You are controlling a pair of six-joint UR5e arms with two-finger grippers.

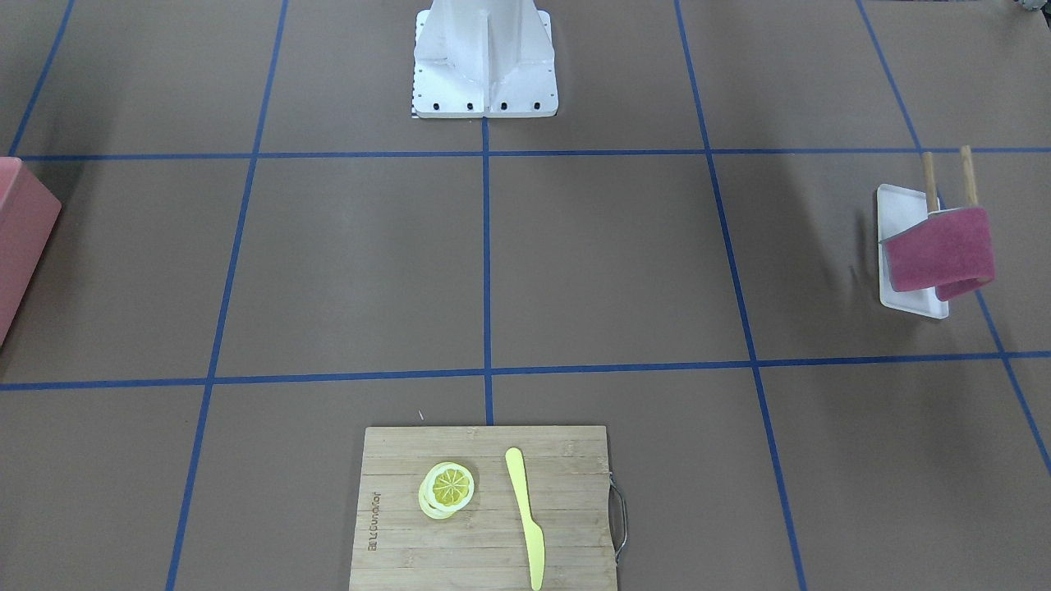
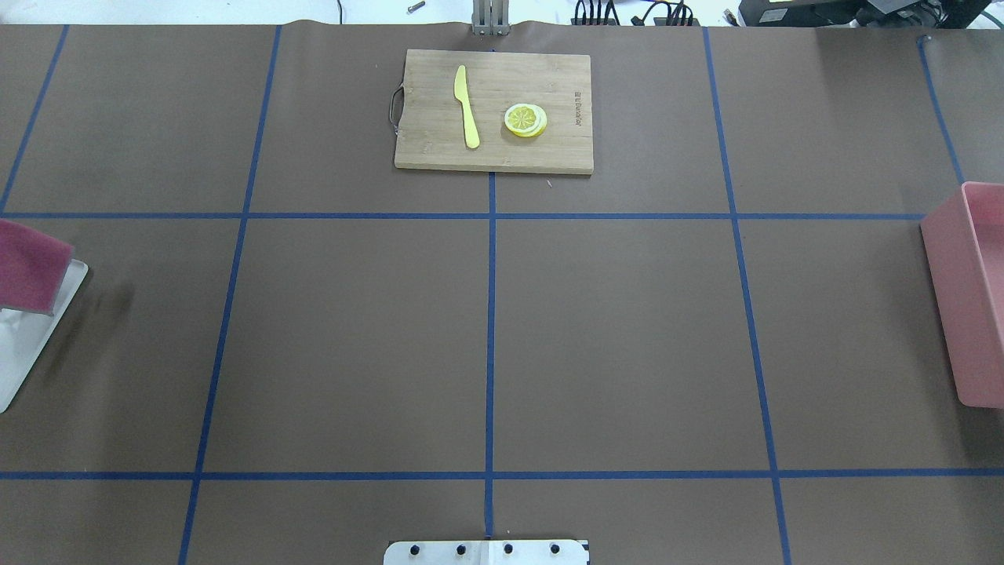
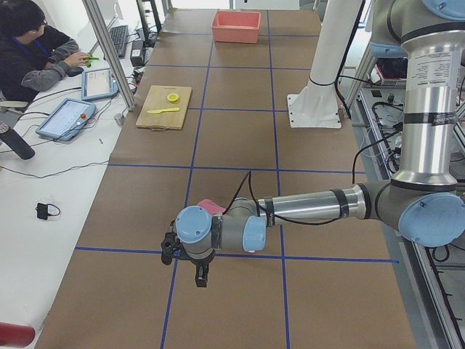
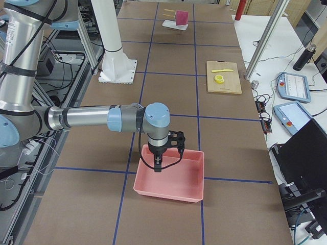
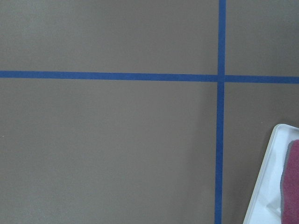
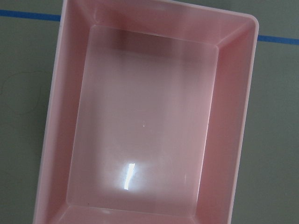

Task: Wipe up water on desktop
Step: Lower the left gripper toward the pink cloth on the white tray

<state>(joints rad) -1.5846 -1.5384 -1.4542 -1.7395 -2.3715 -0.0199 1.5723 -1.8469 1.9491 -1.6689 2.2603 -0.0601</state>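
Note:
The brown desktop (image 1: 608, 263) with blue tape lines fills the overhead view (image 2: 612, 337); I cannot make out any water on it. A magenta cloth (image 1: 940, 254) hangs on a small rack with two wooden posts over a white tray (image 1: 899, 300), at the table's left end (image 2: 27, 267). My left gripper (image 3: 201, 276) hovers over the table beside that tray; the left wrist view shows the tray's corner (image 5: 271, 186). My right gripper (image 4: 158, 164) hangs over a pink bin (image 4: 171, 176). I cannot tell whether either gripper is open or shut.
The pink bin (image 2: 973, 290) stands at the table's right end, empty in the right wrist view (image 6: 145, 116). A bamboo cutting board (image 2: 494, 110) with a yellow knife (image 2: 467, 106) and lemon slices (image 2: 525, 120) lies at the far edge. The robot base (image 1: 484, 61) stands at the middle of the near edge.

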